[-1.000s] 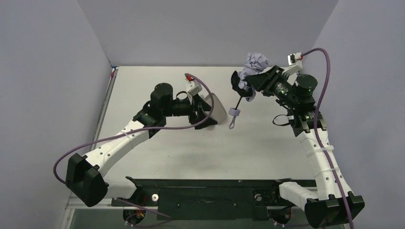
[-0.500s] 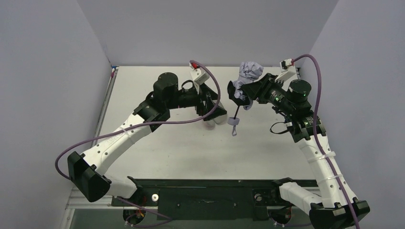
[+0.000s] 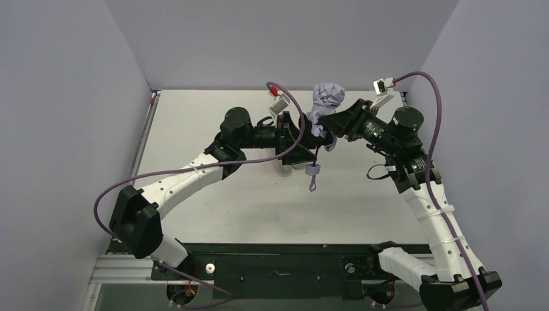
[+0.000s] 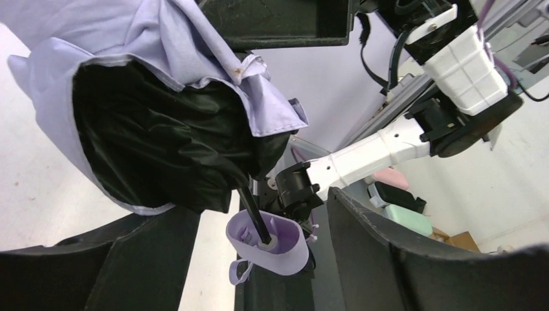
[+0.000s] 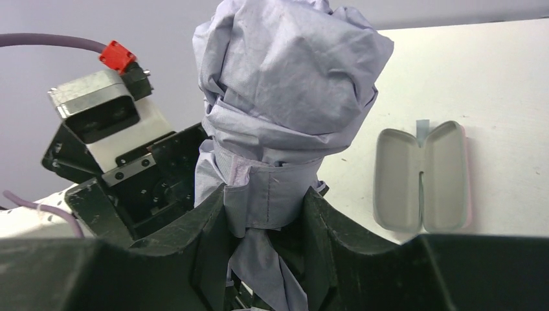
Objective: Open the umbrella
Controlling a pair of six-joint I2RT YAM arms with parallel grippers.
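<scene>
The umbrella (image 3: 325, 97) is held in the air, its crumpled lavender-grey canopy (image 5: 285, 84) folded. My right gripper (image 3: 325, 126) is shut on the lower canopy, and its fingers (image 5: 210, 227) pinch the fabric from both sides. The thin black shaft (image 4: 252, 217) hangs down to the small lavender handle (image 3: 313, 170) with its strap loop (image 4: 237, 272). My left gripper (image 3: 303, 150) is open. In the left wrist view the handle (image 4: 268, 249) lies between its two fingers (image 4: 388, 253) without touching them.
The open clamshell case (image 5: 421, 175), pale grey inside with a pink rim, lies flat on the white table (image 3: 213, 116). In the top view my left arm mostly covers it. Grey walls stand on three sides. Cables arch above both wrists.
My left arm has swung right and forward until its open fingers bracket the umbrella's handle. My right arm has carried the umbrella a little left and turned it more upright.
</scene>
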